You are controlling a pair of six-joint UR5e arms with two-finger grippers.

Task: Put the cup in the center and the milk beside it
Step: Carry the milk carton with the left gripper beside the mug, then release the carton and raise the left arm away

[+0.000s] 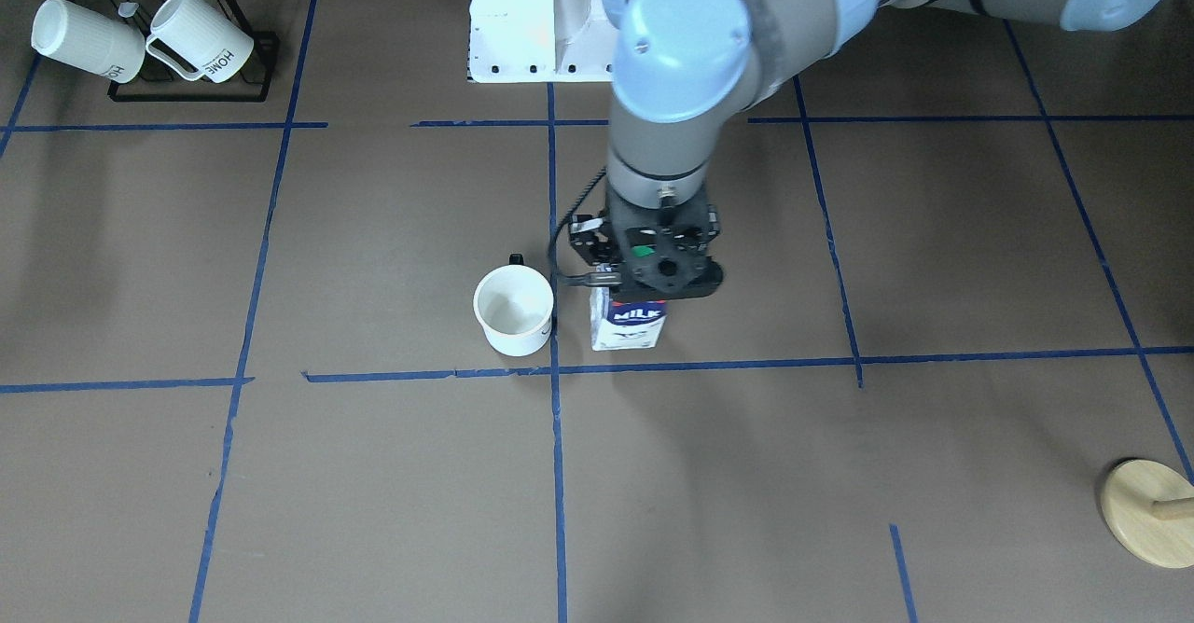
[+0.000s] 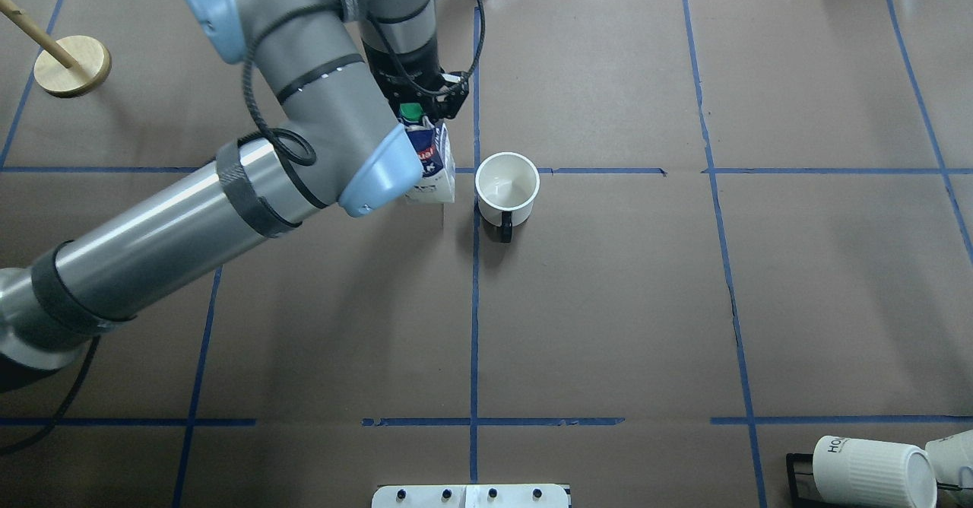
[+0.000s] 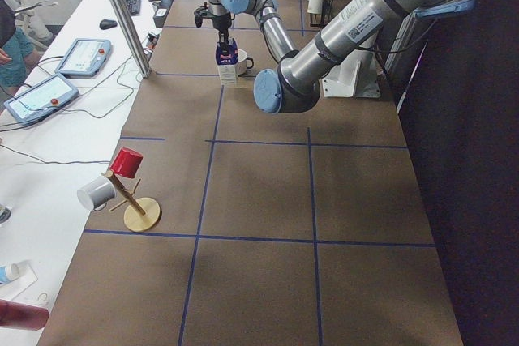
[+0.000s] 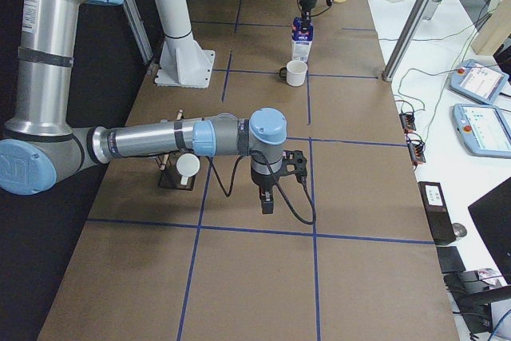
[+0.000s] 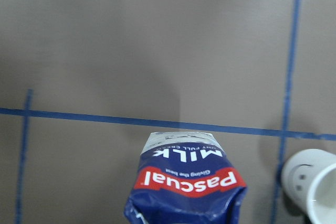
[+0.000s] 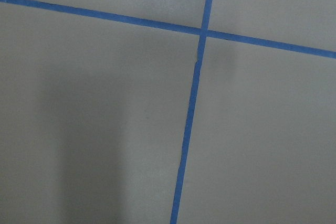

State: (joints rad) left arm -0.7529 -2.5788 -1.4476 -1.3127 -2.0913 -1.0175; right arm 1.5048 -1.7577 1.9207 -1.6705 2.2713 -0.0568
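**Front-facing view.**
- Left gripper (image 1: 646, 285): points straight down onto the top of the milk carton (image 1: 630, 326). Its fingers are hidden under the wrist body.
- Milk carton: held upright just above the brown paper, "MILK" panel toward the camera.
- Smiley mug (image 1: 514, 310): upright, mouth up, black handle toward the robot. It is near the carton but apart from it, with a blue tape line between them.
- Tape crossing (image 1: 557, 371): just beside both, on the camera's side.
- Mug rack (image 1: 191, 91): in a far corner, carrying two ribbed "HOME" mugs (image 1: 201, 35).
- Mug tree (image 1: 1145, 511): only its round wooden base is in frame.

**Overhead view.**
- Left gripper: closed on the carton's gable top, with the green cap (image 2: 410, 110) showing beside the fingers.
- Smiley mug: on the robot's right of the lengthwise tape line.
- Milk carton: on the robot's left of that line. Both are close to the crossing.

**Exterior left view.**
- Mug tree: holds a red cup (image 3: 126, 161) and a grey cup (image 3: 96, 193) on its pegs, well apart from the carton.

**Exterior right view.**
- Right gripper (image 4: 267, 204): hangs pointing down over the brown paper, well apart from the mug and carton. How far its fingers are open cannot be told.

**Left wrist view.**
- Milk carton: its top, with the red "Pascual" band, fills the lower centre.
- Smiley mug: its rim and part of the drawn face show at the lower right.

**Right wrist view.**
- Second crossing (image 6: 202, 31): blue tape on brown paper.
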